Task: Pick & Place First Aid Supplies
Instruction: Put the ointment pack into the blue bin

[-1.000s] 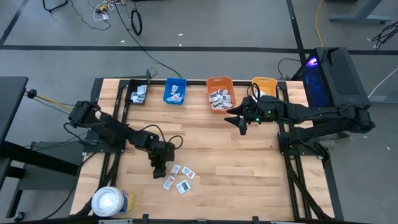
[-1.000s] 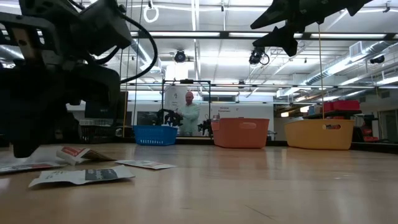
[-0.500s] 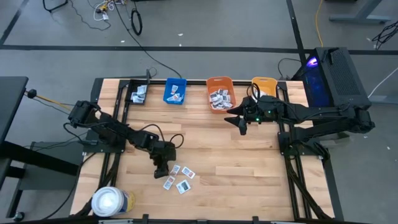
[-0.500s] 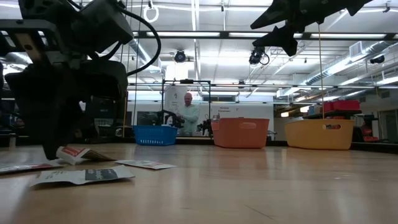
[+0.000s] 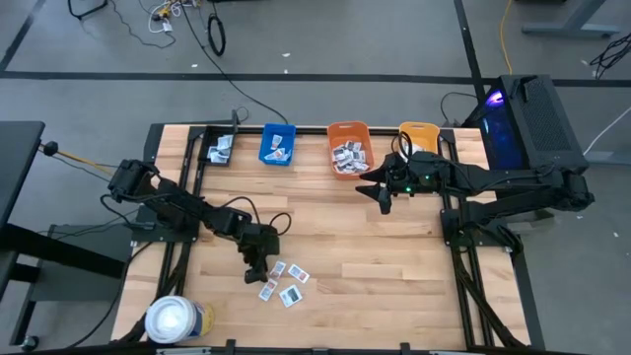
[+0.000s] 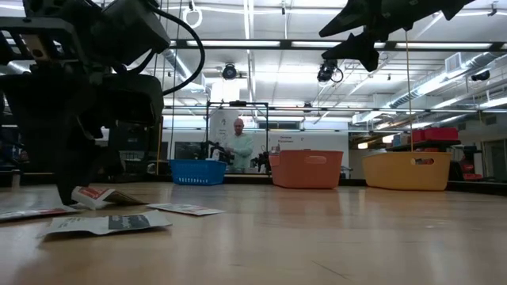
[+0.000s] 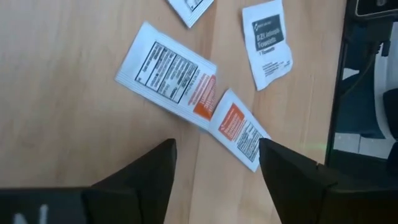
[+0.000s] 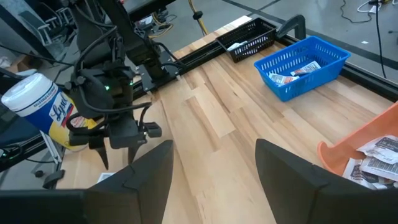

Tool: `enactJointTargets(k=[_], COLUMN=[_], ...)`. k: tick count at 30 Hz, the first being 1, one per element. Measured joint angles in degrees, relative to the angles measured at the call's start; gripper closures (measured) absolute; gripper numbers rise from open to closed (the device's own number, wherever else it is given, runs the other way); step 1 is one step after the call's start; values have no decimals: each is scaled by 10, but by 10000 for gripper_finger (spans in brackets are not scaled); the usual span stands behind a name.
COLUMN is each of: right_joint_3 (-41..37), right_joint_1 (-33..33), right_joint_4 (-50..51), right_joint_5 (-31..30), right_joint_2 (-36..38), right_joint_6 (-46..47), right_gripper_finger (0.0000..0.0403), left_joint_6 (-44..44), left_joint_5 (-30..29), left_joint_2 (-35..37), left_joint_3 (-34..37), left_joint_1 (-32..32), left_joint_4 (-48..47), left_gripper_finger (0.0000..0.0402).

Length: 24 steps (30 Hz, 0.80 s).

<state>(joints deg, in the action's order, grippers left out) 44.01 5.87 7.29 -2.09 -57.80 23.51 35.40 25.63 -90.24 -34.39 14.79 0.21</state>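
Several first aid supplies, small white packets (image 5: 283, 281), lie flat on the wooden table near its front, left of the middle. In the left wrist view two packets with orange print (image 7: 174, 74) (image 7: 239, 127) overlap, and a packet with dark print (image 7: 268, 34) lies beyond them. My left gripper (image 5: 257, 264) (image 7: 214, 180) slants down over them, open, its fingers apart above the wood just short of the orange-print packets. In the low view its tip (image 6: 71, 190) stands beside a packet (image 6: 99, 195). My right gripper (image 5: 383, 200) (image 8: 214, 180) hangs open, high above the table's far right.
Along the far edge stand a black basket (image 5: 219, 150), a blue bin (image 5: 278, 144), an orange bin (image 5: 349, 147) and a yellow bin (image 5: 418, 136), some holding packets. A white canister (image 5: 175, 320) stands at the near left corner. A person (image 6: 240, 146) shows far behind the table.
My left gripper has rolled and tipped a little at the wrist while staying over the packets; in the low view its tip now stands closer to the folded packet. The packets lie as before.
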Motion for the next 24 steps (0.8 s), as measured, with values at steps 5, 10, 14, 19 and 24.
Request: enactJointTargets(k=[5, 10, 14, 19, 24], right_joint_3=[0, 0, 0, 0, 0], right_joint_1=[0, 0, 0, 0, 0], right_joint_4=[0, 0, 0, 0, 0], right_joint_5=[-10, -15, -15, -15, -15], right_joint_2=[0, 0, 0, 0, 0], right_joint_6=[2, 6, 6, 0, 0], right_gripper_finger=[174, 174, 174, 174, 174], left_joint_6=[7, 15, 40, 95, 136], left_joint_5=[-1, 0, -1, 3, 25], left_joint_2=[0, 0, 0, -5, -6], left_joint_3=[0, 0, 0, 0, 0], left_joint_1=[0, 0, 1, 1, 1], left_joint_4=[30, 34, 35, 34, 32], left_gripper_finger=[178, 186, 190, 191, 191])
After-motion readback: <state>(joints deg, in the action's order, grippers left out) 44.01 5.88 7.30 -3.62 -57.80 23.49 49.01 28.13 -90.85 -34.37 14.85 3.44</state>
